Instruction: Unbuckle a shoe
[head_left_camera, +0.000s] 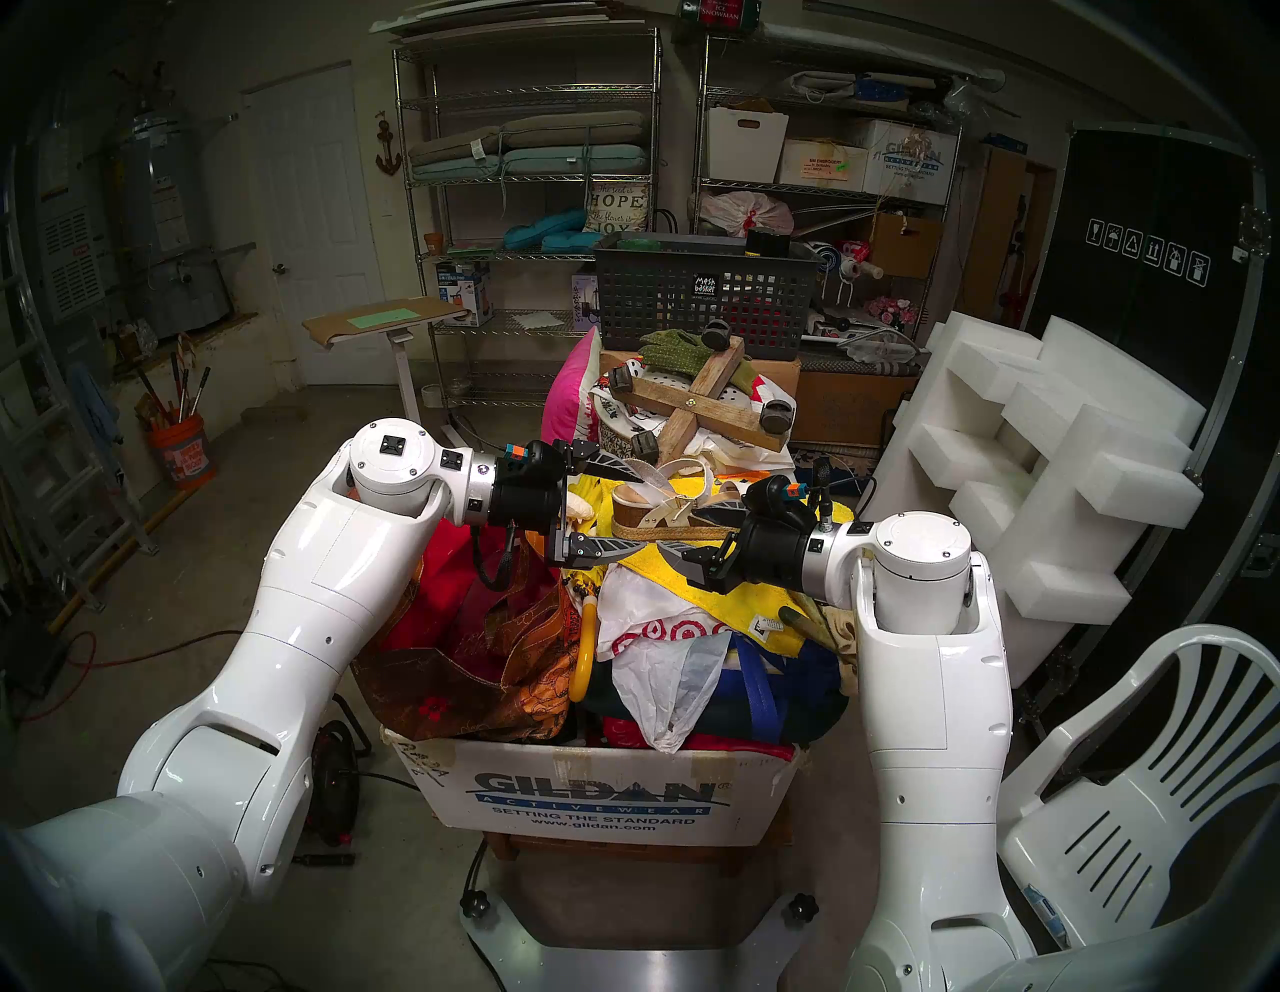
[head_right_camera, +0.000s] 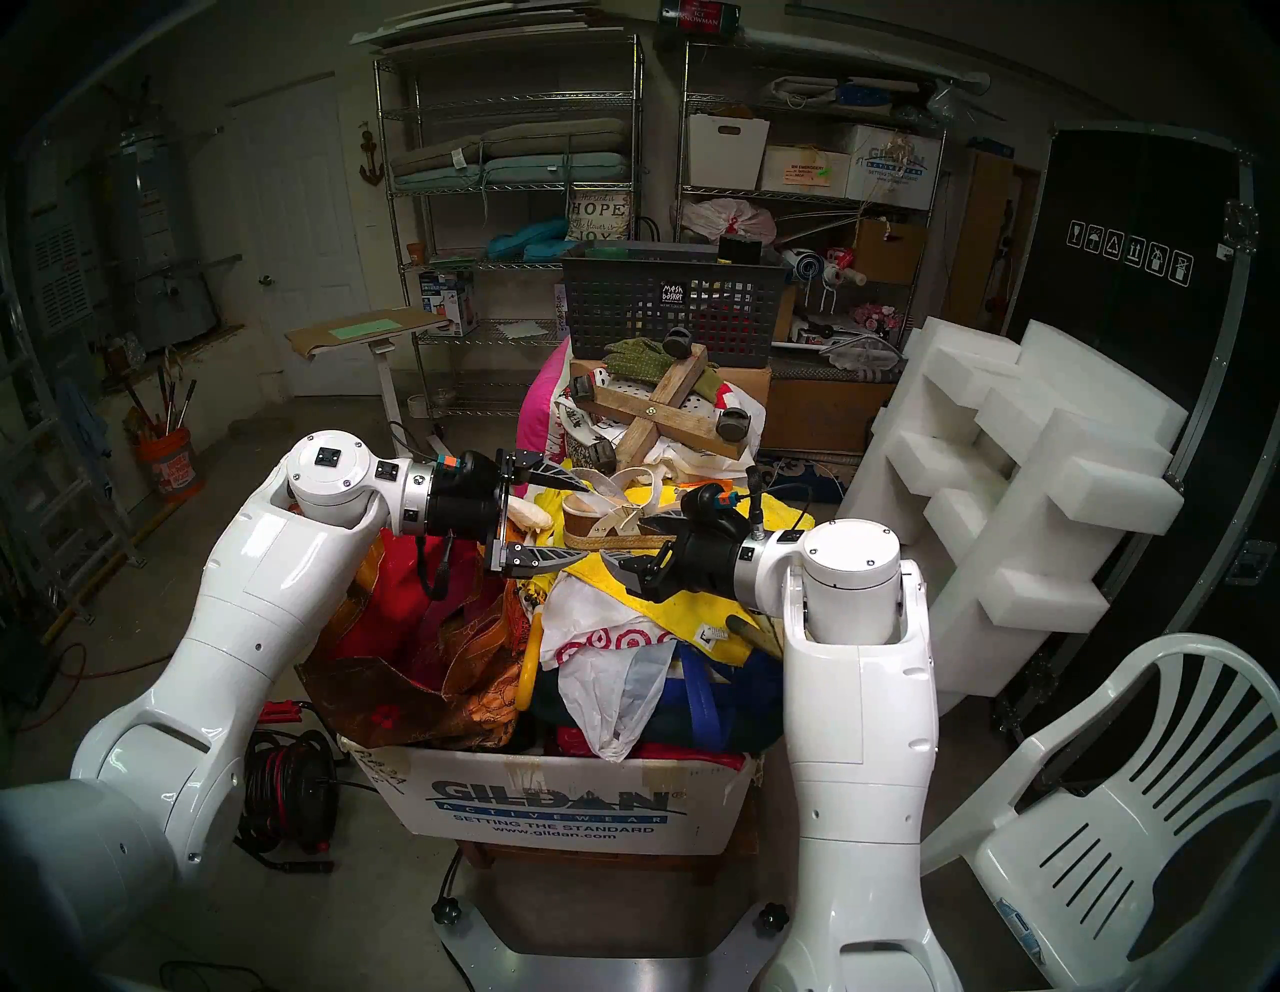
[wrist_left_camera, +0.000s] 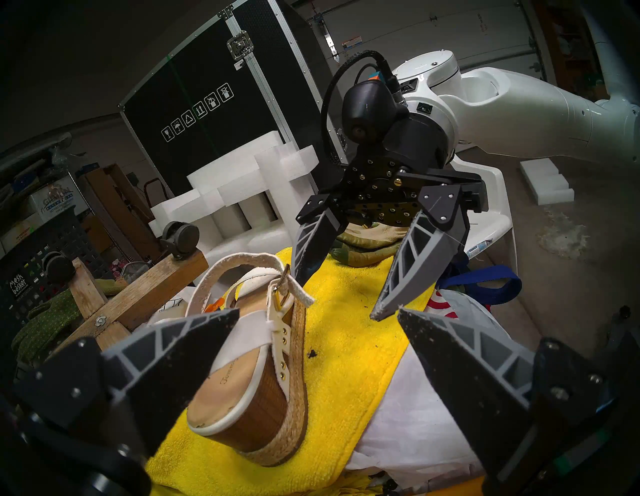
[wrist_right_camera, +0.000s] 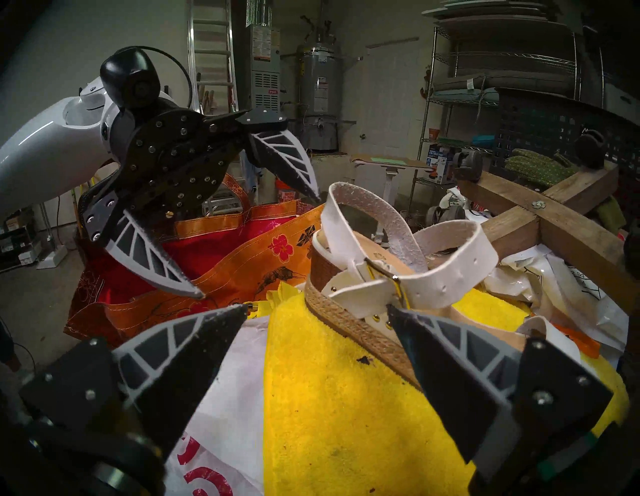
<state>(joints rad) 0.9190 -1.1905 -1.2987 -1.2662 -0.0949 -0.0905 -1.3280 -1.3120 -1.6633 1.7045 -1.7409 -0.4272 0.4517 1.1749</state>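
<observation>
Garage clutter surrounded the yellow towel (head_left_camera: 755, 596) at frame centre, where the sandal (head_left_camera: 665, 509) lay lengthwise between both spread, empty pincers, its buckle (wrist_right_camera: 398, 281) nearest the right gripper (wrist_right_camera: 317, 311), the left gripper (wrist_left_camera: 318, 317) at the heel.

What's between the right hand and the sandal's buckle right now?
Nothing solid: in the right wrist view only bare yellow towel lies between the open right hand and the small metal buckle of the cream-white jute-soled platform sandal.
</observation>
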